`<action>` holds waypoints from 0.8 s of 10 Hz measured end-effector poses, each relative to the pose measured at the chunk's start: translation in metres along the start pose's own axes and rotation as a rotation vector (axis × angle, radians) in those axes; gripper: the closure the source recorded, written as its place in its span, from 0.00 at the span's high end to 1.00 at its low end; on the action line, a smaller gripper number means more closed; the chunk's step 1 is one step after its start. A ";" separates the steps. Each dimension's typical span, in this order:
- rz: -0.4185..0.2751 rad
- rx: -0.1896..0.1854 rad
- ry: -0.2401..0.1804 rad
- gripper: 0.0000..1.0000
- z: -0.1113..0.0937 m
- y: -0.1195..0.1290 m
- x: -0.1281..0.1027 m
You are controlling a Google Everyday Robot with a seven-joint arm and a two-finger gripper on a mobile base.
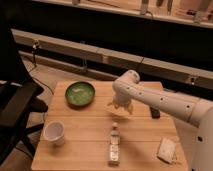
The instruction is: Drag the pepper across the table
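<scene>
The light wooden plank table [85, 142] fills the lower middle of the camera view. My white arm reaches in from the right, and my gripper [120, 106] points down over the middle of the table, just right of the green bowl [80, 93] and behind the small clear bottle [114, 131]. No red-orange pepper shows; it may be hidden under the gripper or the arm.
A white cup [54, 132] stands at the front left. A white packet [166, 149] lies at the front right. A dark object [155, 112] lies under the arm. A black chair [15, 115] stands left of the table.
</scene>
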 end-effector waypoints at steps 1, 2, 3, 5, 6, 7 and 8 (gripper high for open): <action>-0.022 -0.004 0.025 0.80 -0.003 -0.003 0.010; -0.040 -0.009 0.046 0.80 -0.004 -0.002 0.022; -0.051 -0.013 0.056 0.80 -0.003 0.001 0.031; -0.065 -0.017 0.072 0.80 0.000 0.015 0.057; -0.070 -0.016 0.073 0.80 0.002 0.024 0.072; -0.079 -0.015 0.071 0.80 0.005 0.033 0.090; -0.091 -0.008 0.066 0.80 0.007 0.036 0.101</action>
